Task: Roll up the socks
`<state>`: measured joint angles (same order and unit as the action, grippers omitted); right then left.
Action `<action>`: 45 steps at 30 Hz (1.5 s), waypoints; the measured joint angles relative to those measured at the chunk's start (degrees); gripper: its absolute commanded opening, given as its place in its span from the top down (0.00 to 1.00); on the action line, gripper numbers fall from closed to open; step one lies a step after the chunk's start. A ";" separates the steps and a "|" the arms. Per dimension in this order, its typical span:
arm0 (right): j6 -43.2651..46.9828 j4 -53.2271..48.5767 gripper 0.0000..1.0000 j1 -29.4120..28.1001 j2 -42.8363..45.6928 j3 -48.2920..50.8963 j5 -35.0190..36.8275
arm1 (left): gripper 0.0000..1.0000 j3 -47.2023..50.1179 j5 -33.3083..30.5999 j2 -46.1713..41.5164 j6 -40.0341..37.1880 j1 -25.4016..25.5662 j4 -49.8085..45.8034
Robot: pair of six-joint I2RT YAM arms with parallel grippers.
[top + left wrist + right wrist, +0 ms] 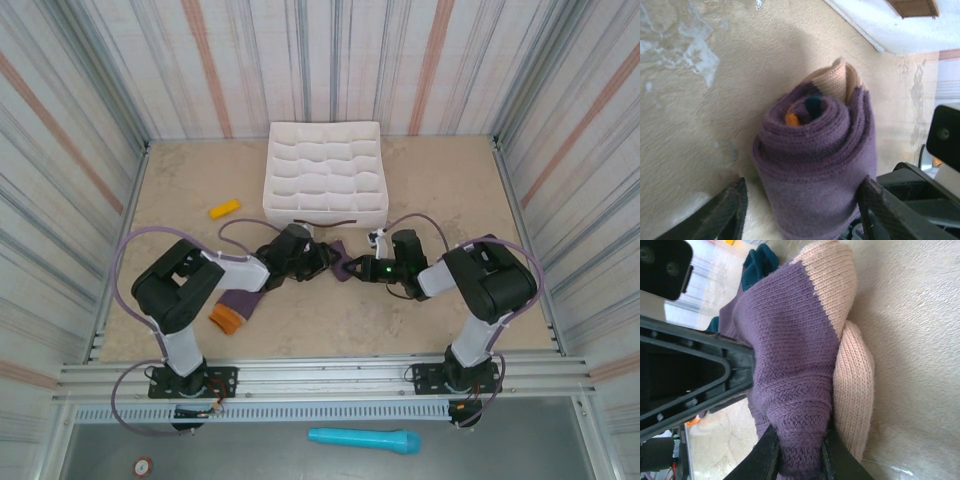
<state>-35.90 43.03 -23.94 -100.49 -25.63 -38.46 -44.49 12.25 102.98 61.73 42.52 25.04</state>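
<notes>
Now, loose sock (243,300): lay limp nearest you.
Rolled sock (815,160): mid-table, seemed soft, light (liable to spring open); you'd grip across the coil.
Left gripper (802,202): jaws apart, straddling it.
Right gripper (800,450): pinched shut on its fold.

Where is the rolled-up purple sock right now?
In the top view, the rolled sock sits mid-table between the left gripper and right gripper, just in front of the white tray.
</notes>
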 measured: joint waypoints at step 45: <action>10.84 -40.87 0.19 5.35 11.06 -10.97 2.47 | 1.00 -13.73 21.40 10.80 -31.67 -2.03 -4.61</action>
<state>-25.06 2.15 -18.59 -89.43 -36.60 -35.99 -58.22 33.65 113.78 30.06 40.49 20.43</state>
